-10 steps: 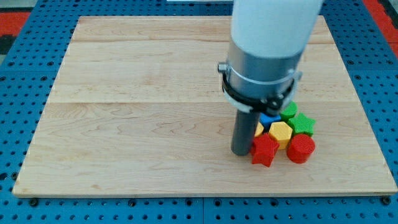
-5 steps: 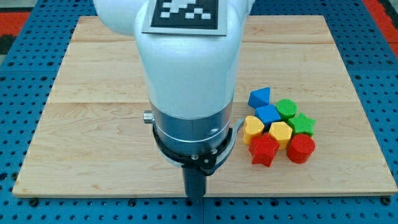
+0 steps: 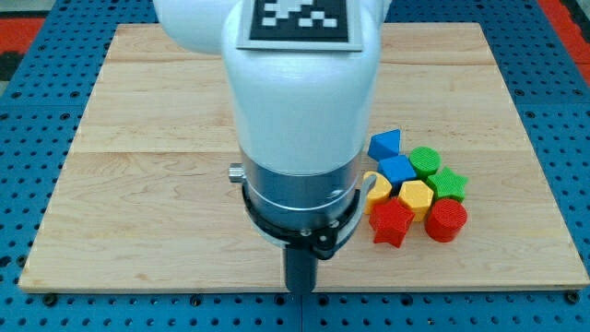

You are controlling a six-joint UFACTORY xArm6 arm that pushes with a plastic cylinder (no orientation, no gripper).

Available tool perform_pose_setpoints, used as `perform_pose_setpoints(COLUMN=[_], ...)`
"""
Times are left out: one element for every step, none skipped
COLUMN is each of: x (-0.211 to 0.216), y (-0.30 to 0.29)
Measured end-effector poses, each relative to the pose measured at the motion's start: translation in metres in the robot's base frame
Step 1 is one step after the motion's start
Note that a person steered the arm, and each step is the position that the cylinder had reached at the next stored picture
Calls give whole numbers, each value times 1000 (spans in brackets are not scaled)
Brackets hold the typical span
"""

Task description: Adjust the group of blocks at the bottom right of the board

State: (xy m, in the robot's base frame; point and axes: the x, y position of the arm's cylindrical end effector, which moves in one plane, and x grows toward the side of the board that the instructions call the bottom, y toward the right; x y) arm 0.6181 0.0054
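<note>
A tight group of blocks sits at the board's lower right: a blue triangular block, a blue block, a green round block, a green star, a yellow heart, a yellow hexagon, a red star and a red cylinder. My tip is at the board's bottom edge, well to the left of the red star and touching no block. The arm's body hides part of the yellow heart.
The wooden board lies on a blue perforated table. The arm's white and grey body covers the board's middle.
My tip went from beside the red star down-left to the board's bottom edge, then shifted slightly right. The blocks have not moved in the last half second.
</note>
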Motion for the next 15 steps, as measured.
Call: perform_pose_setpoints(x=[0,0,0,0,0,-9,-15,-25,-38,-43,-29,-31,-37,-71,-95], y=[41,85,134,137,137,137,136,136,136,134,138,191,233,244,244])
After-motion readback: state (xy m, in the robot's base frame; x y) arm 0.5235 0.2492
